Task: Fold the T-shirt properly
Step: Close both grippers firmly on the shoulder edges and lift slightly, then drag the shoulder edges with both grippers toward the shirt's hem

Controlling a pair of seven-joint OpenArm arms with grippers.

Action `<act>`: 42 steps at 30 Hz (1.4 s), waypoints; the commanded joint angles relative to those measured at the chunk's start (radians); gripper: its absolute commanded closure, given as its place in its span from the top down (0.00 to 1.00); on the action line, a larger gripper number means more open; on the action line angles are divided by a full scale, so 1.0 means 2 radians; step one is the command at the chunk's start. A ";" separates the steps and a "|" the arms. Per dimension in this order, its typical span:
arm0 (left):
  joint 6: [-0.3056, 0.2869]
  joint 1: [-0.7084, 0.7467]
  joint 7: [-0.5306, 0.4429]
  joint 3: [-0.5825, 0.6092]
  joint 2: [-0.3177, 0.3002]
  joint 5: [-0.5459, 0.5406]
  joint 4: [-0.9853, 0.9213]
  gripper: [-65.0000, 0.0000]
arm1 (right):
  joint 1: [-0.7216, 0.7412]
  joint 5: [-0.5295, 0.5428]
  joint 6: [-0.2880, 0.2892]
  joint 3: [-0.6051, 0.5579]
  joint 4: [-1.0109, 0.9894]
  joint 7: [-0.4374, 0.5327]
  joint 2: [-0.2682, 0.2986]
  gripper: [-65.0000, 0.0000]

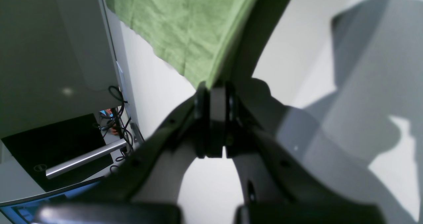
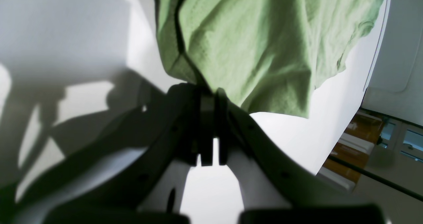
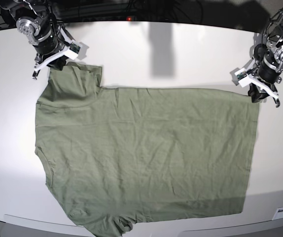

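The sage-green T-shirt lies spread and wrinkled on the white table, with its hem toward the right of the base view and a sleeve at the far left. My left gripper is shut on the far right hem corner. The left wrist view shows the T-shirt running into the closed left gripper. My right gripper is shut on the far left sleeve. In the right wrist view the T-shirt bunches up from the closed right gripper.
The table's front edge runs along the bottom of the base view. In the left wrist view, cables and a black device lie beyond the table's side. Wooden furniture shows past the table's edge in the right wrist view.
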 commanded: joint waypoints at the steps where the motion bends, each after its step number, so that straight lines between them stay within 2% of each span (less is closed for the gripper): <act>1: -0.018 0.007 0.009 0.002 -0.006 0.000 -0.004 0.00 | -0.001 0.001 0.002 0.001 0.004 -0.004 0.006 0.00; 6: -0.019 0.007 0.009 0.002 -0.006 0.000 -0.004 0.00 | 0.000 0.004 0.002 0.001 0.004 -0.003 0.006 0.00; 11: -0.019 0.007 0.009 0.002 -0.006 0.000 -0.004 0.00 | 0.001 0.046 0.001 0.001 0.004 -0.033 0.006 0.00; 14: -0.015 0.007 0.009 0.002 -0.006 0.000 -0.004 0.00 | 0.001 0.069 -0.029 0.001 0.006 -0.048 0.006 0.00; 17: 0.006 0.007 0.009 0.002 -0.006 0.000 -0.004 0.00 | 0.011 0.089 -0.047 0.002 0.011 -0.060 0.006 0.00; 20: 0.031 0.007 0.009 0.002 -0.006 0.000 -0.004 0.00 | 0.037 0.122 -0.047 0.002 0.012 -0.070 0.006 0.00; 24: 0.053 0.007 0.009 0.002 -0.006 -0.035 -0.004 0.00 | 0.076 0.154 -0.047 0.002 0.012 -0.082 0.006 0.00; 29: 0.053 0.004 0.009 0.002 -0.002 -0.035 -0.004 0.00 | 0.111 0.185 -0.042 0.002 0.012 -0.082 0.006 0.00; 35: 0.066 -0.017 0.009 0.002 0.009 -0.039 -0.002 0.00 | 0.136 0.206 -0.041 0.002 0.012 -0.084 0.003 0.00; 39: 0.066 -0.045 0.009 0.002 0.026 -0.062 -0.002 0.00 | 0.157 0.229 -0.041 0.002 0.012 -0.084 0.000 0.00; 42: 0.066 -0.069 0.015 0.002 0.044 -0.081 -0.002 0.00 | 0.176 0.238 -0.043 0.002 0.012 -0.086 -0.015 0.00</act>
